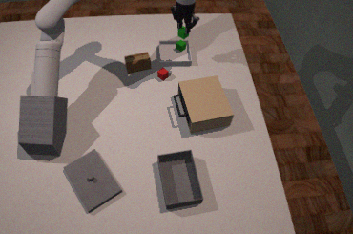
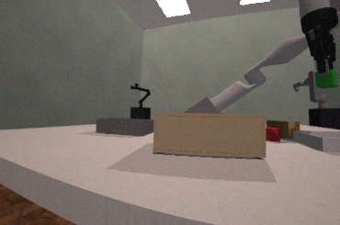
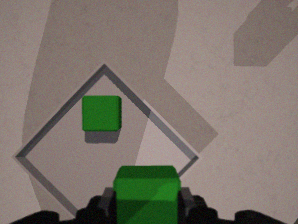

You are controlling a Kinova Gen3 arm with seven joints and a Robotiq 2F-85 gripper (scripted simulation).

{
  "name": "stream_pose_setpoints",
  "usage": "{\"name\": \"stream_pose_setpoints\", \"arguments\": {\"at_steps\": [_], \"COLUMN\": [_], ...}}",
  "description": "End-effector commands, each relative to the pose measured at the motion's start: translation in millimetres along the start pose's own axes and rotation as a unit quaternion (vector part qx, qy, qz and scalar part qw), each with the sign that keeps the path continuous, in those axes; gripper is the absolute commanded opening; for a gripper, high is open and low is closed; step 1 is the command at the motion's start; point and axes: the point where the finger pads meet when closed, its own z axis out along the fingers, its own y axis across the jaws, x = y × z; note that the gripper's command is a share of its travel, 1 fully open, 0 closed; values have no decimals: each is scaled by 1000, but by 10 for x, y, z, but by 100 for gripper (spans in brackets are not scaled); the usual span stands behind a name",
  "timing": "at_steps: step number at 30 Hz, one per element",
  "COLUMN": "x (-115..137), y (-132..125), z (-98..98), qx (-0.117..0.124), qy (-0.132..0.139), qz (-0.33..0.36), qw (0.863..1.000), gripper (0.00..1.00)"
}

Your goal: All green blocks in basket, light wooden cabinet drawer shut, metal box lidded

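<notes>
Above basket rim (image 1: pixel 175 63) (image 2: pixel 309 140) (image 3: pixel 61 108) (seemingly clear): gripper (image 1: pixel 183 31) (image 2: pixel 325 72) (image 3: pixel 147 204), green block (image 1: pixel 182 32) (image 2: pixel 327 79) (image 3: pixel 147 197).

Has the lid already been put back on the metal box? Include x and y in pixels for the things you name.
No, the lid (image 1: pixel 100 189) lies on the table beside the metal box (image 1: pixel 197 179), whose open interior shows from above.

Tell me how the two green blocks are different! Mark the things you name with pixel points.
The held green block (image 1: pixel 182 32) (image 2: pixel 327 79) (image 3: pixel 147 197) is up in the air; the other green block (image 1: pixel 180 45) (image 3: pixel 101 113) sits low inside the basket. The gripper (image 1: pixel 185 29) (image 2: pixel 325 72) (image 3: pixel 147 204) pinches the held green block, while nothing grips the other green block. Both are green and blocky.
</notes>
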Motion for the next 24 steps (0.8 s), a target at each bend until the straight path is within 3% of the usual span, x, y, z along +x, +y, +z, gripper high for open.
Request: {"name": "stream_pose_setpoints", "arguments": {"at_steps": [1, 24], "x": [2, 2], "y": [3, 4], "z": [-10, 71], "qx": [-1, -1], "qy": [1, 0], "qz": [0, 0], "qw": [1000, 1000], "gripper": [10, 10]}}
